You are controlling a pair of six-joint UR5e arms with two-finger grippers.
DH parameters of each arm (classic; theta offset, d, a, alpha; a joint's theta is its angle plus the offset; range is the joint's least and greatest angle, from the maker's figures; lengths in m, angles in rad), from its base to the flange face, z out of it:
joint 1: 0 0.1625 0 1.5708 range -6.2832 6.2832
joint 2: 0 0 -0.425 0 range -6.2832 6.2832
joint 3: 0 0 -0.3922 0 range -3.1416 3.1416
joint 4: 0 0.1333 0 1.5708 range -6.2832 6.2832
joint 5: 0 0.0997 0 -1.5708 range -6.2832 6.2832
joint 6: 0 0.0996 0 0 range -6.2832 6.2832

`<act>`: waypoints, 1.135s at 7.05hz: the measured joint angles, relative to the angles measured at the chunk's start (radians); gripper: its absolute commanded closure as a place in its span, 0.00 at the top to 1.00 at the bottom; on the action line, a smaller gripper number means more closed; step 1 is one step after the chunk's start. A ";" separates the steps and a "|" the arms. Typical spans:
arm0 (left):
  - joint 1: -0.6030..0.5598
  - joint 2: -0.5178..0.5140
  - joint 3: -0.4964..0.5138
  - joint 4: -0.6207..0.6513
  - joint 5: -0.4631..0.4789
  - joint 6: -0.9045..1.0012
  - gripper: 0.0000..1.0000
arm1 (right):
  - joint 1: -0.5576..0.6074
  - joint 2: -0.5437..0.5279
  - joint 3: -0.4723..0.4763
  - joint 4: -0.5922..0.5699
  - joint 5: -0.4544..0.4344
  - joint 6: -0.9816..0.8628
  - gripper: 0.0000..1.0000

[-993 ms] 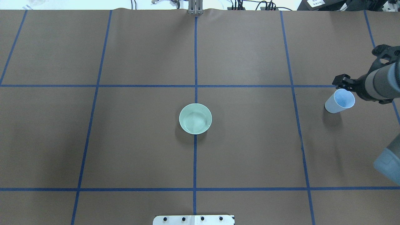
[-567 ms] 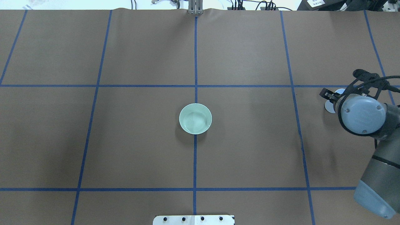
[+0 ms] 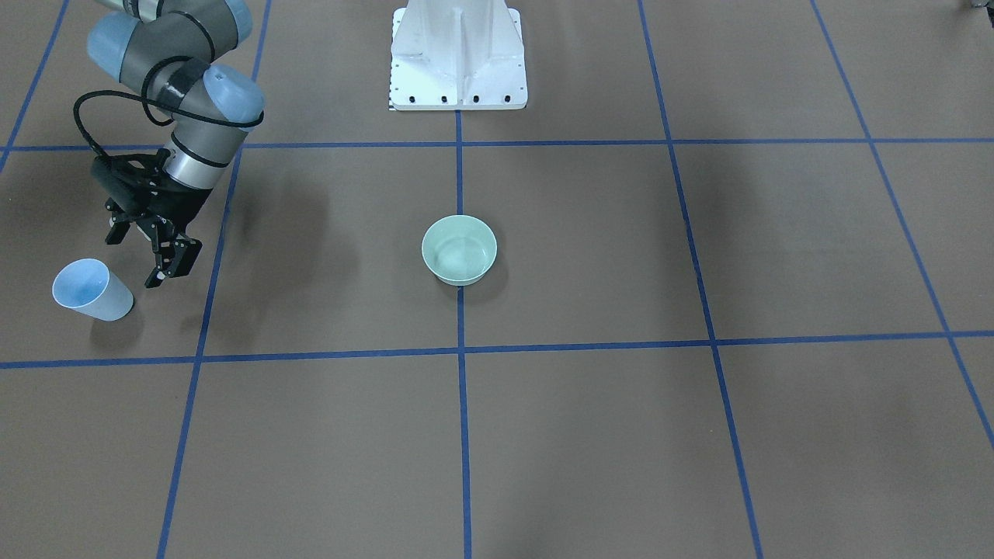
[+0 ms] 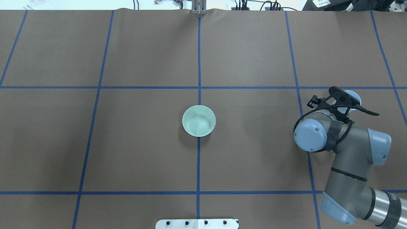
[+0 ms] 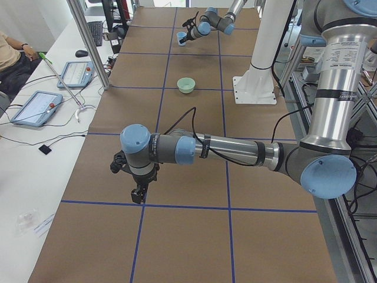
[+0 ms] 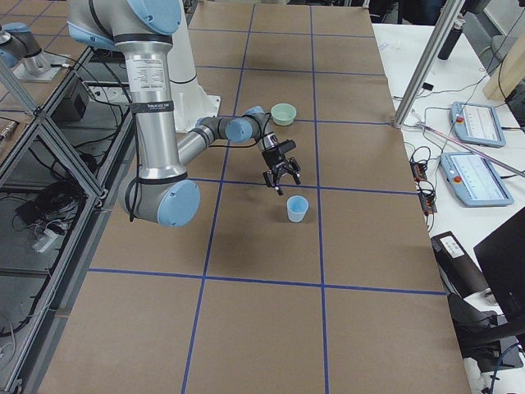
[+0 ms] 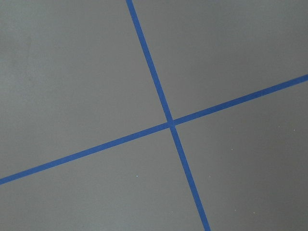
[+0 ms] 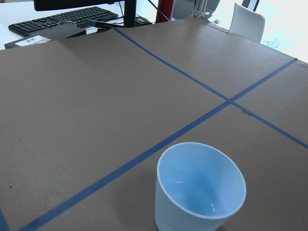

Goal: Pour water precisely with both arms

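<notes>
A pale blue cup point(image 3: 92, 289) stands upright on the brown table, on the robot's right side. In the right wrist view the cup point(image 8: 199, 192) holds a little water point(image 8: 192, 204) that glints at the bottom. My right gripper point(image 3: 144, 255) is open and empty, hanging just beside the cup and apart from it; it also shows in the exterior right view point(image 6: 279, 175). In the overhead view the right arm point(image 4: 337, 133) hides most of the cup point(image 4: 353, 94). My left gripper point(image 5: 139, 192) hovers well above bare table far to the left; I cannot tell whether it is open or shut.
A mint-green bowl point(image 4: 199, 121) sits at the table's centre on the blue tape line, with a shine inside it point(image 3: 459, 250). The white pedestal point(image 3: 458, 54) stands at the robot's side. Tablets point(image 5: 35, 108) and cables lie on the white bench beyond the table.
The right arm has swung in from the table's right edge toward the centre, and its wrist now covers most of the cup in the overhead view. The cup and bowl have not moved.
</notes>
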 measured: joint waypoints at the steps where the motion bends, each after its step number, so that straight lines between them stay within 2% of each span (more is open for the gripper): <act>1: 0.000 0.000 -0.001 0.001 0.000 0.000 1.00 | -0.010 0.008 -0.016 -0.039 -0.008 0.054 1.00; 4: 0.000 -0.001 -0.003 0.003 -0.001 0.000 1.00 | -0.012 0.033 -0.129 -0.068 -0.038 0.142 1.00; 8: -0.001 0.000 -0.007 0.004 -0.014 0.001 1.00 | 0.051 0.087 -0.272 -0.069 -0.080 0.188 1.00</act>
